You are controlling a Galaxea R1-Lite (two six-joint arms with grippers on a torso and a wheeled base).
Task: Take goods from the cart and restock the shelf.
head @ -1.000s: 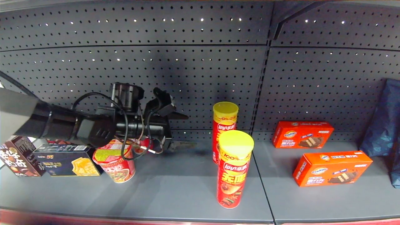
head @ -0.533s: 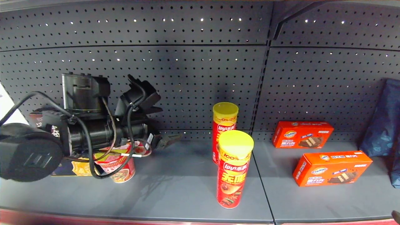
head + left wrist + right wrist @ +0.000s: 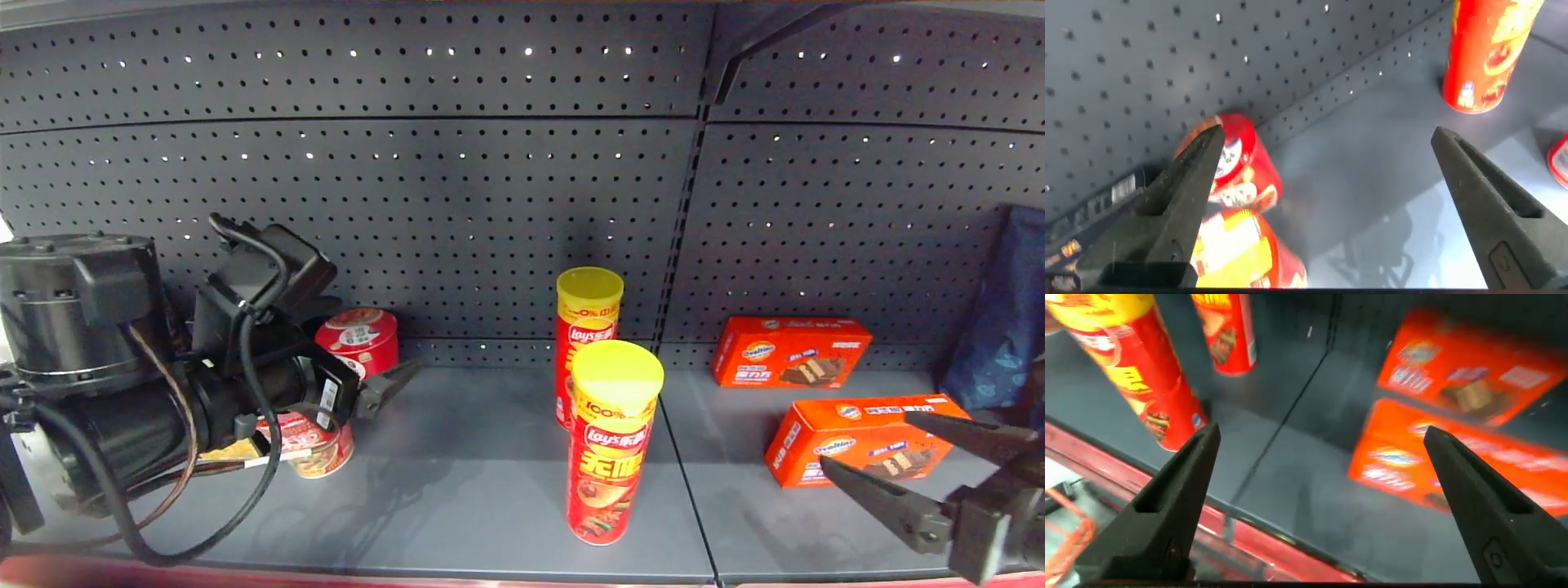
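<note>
The shelf [image 3: 490,457] is dark grey, with a perforated back panel [image 3: 457,204]. On it a tall red front chip can [image 3: 614,441] with a yellow lid stands upright near the front edge, and I place everything from this can. Directly behind it, closer to the back panel, stands a second chip can [image 3: 586,327] of the same kind, also upright.

To the left of the front chip can, well apart from it, the left gripper [image 3: 1327,135] hangs low over the shelf. Its two fingers are spread wide and there is nothing between them. Near one fingertip a rear noodle cup [image 3: 359,339] stands by the back panel. A front noodle cup [image 3: 314,449] stands before it, half hidden under the arm.

To the right of the front chip can lie two flat boxes: a rear orange box [image 3: 790,351] near the back panel and a front orange box [image 3: 849,433] closer to the edge. The right gripper [image 3: 1321,431] is at the shelf's front edge, just before the front orange box, with its fingers wide apart and empty. Farther right, a blue bag [image 3: 1000,318] leans at the back panel.
</note>
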